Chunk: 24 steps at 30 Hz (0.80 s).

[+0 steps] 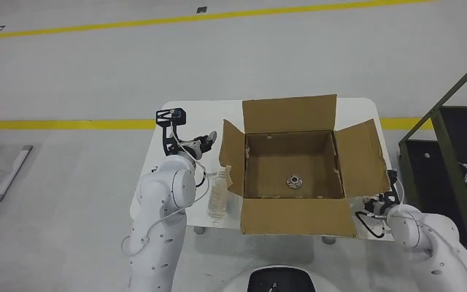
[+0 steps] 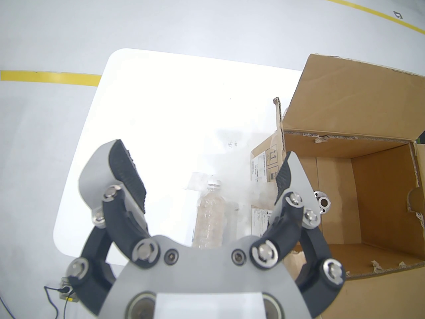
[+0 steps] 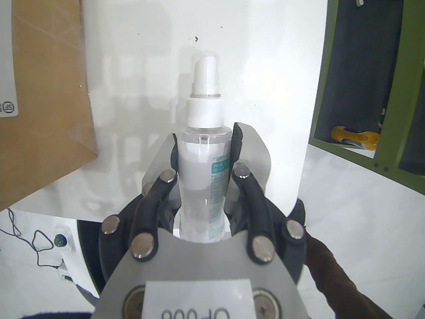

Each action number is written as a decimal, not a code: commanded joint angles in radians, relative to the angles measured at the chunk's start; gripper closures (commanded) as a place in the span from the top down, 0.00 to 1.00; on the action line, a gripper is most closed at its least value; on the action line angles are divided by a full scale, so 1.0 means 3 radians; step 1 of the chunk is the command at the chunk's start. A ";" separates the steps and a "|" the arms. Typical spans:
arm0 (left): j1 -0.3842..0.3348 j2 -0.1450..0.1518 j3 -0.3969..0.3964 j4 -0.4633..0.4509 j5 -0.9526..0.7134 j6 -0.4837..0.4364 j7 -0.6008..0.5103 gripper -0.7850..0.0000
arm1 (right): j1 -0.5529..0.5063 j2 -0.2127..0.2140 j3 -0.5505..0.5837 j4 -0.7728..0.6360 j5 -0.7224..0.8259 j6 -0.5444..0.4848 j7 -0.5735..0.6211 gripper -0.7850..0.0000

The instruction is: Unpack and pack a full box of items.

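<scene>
Brown cardboard box (image 1: 292, 146) stands open on the white rounded-corner table (image 1: 197, 109), all four flaps folded outward. On its floor, toward the near wall, lies one small round metal flange (image 1: 293, 180) with a centre hole; it shows in the left wrist view too (image 2: 323, 201).

Left hand (image 2: 206, 160): jaws spread wide, nothing between the black ribbed pads (image 2: 131, 167). It is held above the table on the box's left side. Beneath it a clear plastic bottle with a pale cap (image 2: 210, 215) lies on its side on the table, just beside the box's left flap (image 1: 217, 193).

Right hand (image 3: 206, 137): closed narrow around a clear spray bottle with a white pump head and transparent overcap (image 3: 199, 180), gripped at the upper body, nozzle pointing away from the wrist. It is over the table near the right edge, with the box's right flap (image 3: 43, 67) to one side. Cannot tell whether the bottle touches the table.

Off the table on the right stands an olive-green metal shelf unit (image 3: 327, 51); a yellow object (image 3: 353, 136) lies in one compartment.
</scene>
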 commanded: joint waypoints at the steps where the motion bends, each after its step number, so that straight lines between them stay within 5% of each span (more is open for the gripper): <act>1: 0.0000 0.0000 0.0000 0.0000 0.0000 0.0000 0.0000 1.00 | 0.0012 0.0001 -0.0025 0.0011 -0.0043 0.0016 0.0008 0.31; 13: 0.0000 0.0000 0.0000 0.0000 0.0000 0.0000 0.0000 1.00 | 0.0049 0.0010 -0.0054 0.0069 -0.0092 0.0058 0.0038 0.53; 19: 0.0000 0.0000 0.0000 0.0000 0.0000 0.0000 0.0000 1.00 | -0.0021 0.0016 0.0136 -0.0126 0.0109 0.0145 -0.0052 1.00; 24: 0.0000 0.0000 0.0000 0.0000 0.0000 0.0000 0.0000 1.00 | -0.0207 0.0016 0.0593 -0.0550 0.0612 0.0329 -0.0253 1.00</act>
